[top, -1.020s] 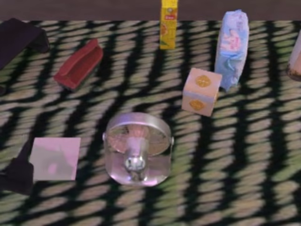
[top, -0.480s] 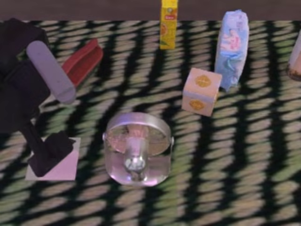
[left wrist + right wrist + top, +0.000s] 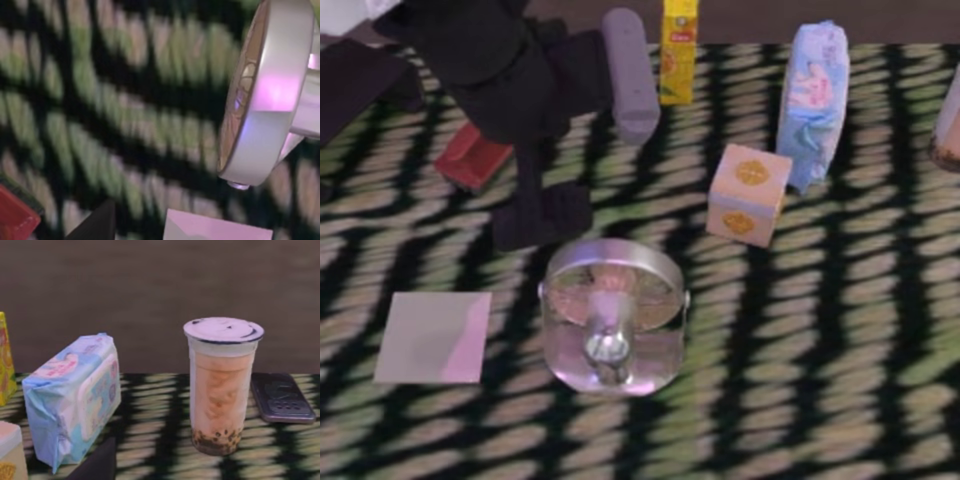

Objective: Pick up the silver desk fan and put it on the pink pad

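The silver desk fan stands at the table's front middle, its wire-cage head over a rounded base; its rim fills the left wrist view's side. The pink pad lies flat to the fan's left, apart from it and uncovered, and a corner of the pad shows in the left wrist view. My left gripper hangs just behind the fan's left side, not touching it. One dark finger shows off-centre with nothing against it, so it is open. My right arm is outside the top view; one finger shows.
A dark red tray lies half under my left arm. Behind the fan are a yellow carton, a blue wipes pack and a cream cube. A bubble tea cup and a phone sit at the far right.
My left arm has swung from over the pink pad up and to the right, to behind the fan. The pad is now uncovered. The fan has not moved.
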You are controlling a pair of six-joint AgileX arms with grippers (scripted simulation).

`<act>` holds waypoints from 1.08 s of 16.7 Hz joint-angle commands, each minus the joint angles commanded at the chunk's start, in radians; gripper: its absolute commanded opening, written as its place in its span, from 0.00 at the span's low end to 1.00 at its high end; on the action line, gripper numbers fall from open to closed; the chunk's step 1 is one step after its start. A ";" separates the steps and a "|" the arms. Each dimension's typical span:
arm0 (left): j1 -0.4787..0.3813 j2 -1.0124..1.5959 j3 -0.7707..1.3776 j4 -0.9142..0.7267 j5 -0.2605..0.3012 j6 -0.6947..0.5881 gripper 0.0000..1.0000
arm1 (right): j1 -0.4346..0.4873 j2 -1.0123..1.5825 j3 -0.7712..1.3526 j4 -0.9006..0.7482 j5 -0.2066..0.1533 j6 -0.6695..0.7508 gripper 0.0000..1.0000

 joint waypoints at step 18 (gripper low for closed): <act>-0.087 0.329 0.139 -0.113 -0.088 0.104 1.00 | 0.000 0.000 0.000 0.000 0.000 0.000 1.00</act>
